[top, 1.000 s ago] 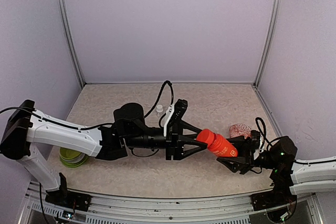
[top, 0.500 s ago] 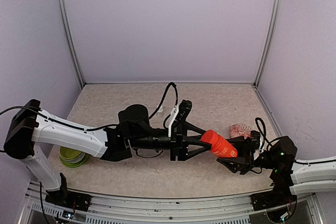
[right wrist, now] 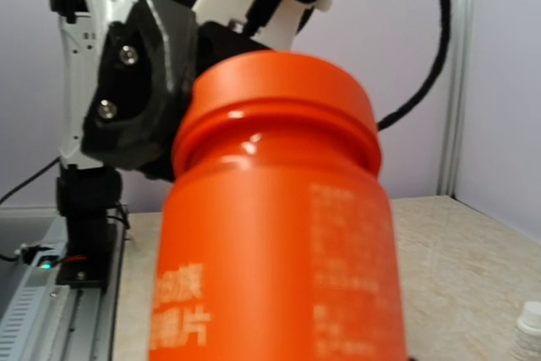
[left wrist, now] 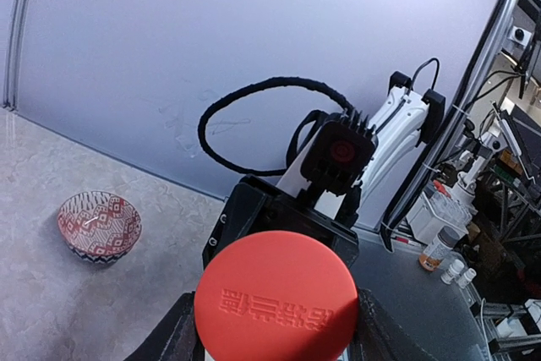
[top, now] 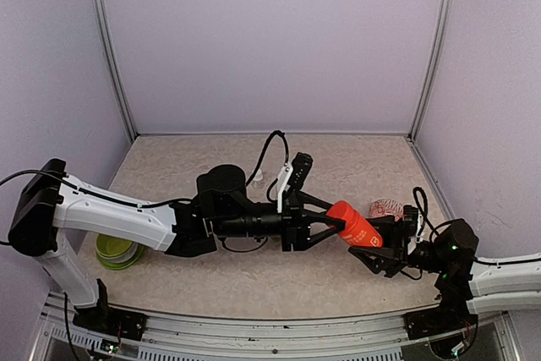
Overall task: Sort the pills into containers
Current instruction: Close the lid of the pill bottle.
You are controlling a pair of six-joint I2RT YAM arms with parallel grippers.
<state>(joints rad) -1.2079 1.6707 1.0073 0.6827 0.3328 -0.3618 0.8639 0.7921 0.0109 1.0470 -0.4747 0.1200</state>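
Note:
The red bottle [top: 357,226] hangs tilted above the table, its body held in my right gripper [top: 378,247], which is shut on it. The bottle fills the right wrist view [right wrist: 279,234], cap upward. My left gripper [top: 334,219] reaches in from the left and is shut on the red cap, with one finger on each side. In the left wrist view the cap faces the camera. The pills are out of view.
A red patterned bowl [top: 387,208] sits on the table just behind the right arm and also shows in the left wrist view [left wrist: 99,226]. A lime-green bowl [top: 117,252] lies at the near left under the left arm. A small white bottle [right wrist: 528,327] stands on the table.
My left arm has slid right, so its fingers now straddle the bottle's cap. The right gripper has hardly moved.

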